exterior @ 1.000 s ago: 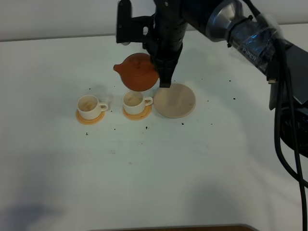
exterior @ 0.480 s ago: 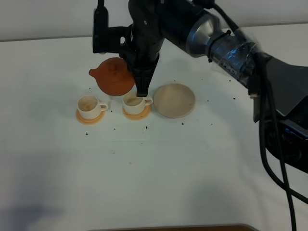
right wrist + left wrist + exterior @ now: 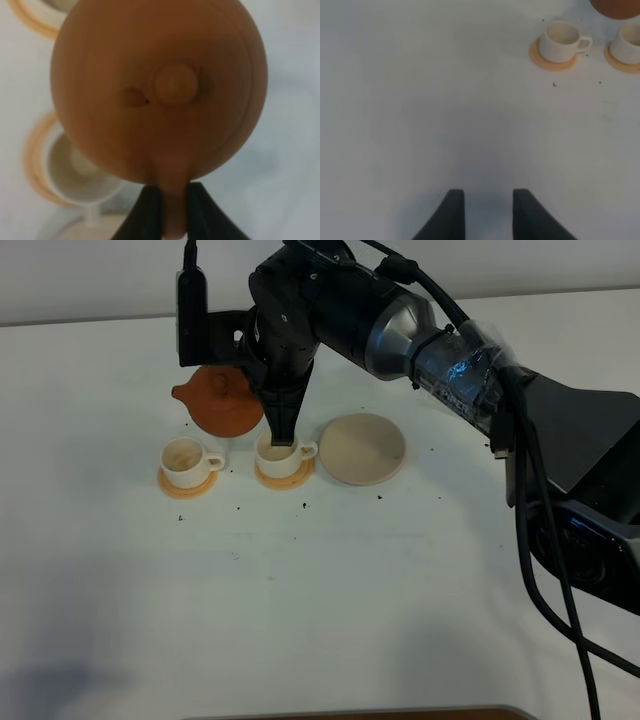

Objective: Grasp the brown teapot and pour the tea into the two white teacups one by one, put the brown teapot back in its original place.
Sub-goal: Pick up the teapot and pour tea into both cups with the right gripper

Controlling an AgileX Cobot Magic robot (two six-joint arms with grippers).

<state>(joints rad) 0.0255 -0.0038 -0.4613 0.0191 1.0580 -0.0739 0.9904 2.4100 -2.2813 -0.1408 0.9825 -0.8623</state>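
The brown teapot (image 3: 222,402) hangs in the air behind and between the two white teacups, its spout pointing left. My right gripper (image 3: 281,428) is shut on its loop handle; the right wrist view shows the lid and knob (image 3: 174,83) from above with the fingers (image 3: 150,212) pinching the handle. The left teacup (image 3: 185,457) and the right teacup (image 3: 279,449) each stand on an orange coaster. The pale beige saucer (image 3: 363,448) lies bare to the right of them. My left gripper (image 3: 487,212) is open and empty over bare table, far from the cups (image 3: 560,40).
The white table (image 3: 330,590) bears small dark specks around the cups. The right arm (image 3: 440,340) reaches in from the right over the saucer. An orange coaster (image 3: 187,484) lies under each cup.
My right gripper has carried the teapot leftward, from beside the saucer to behind the gap between the two cups. The cups, the saucer and the left gripper have not moved.
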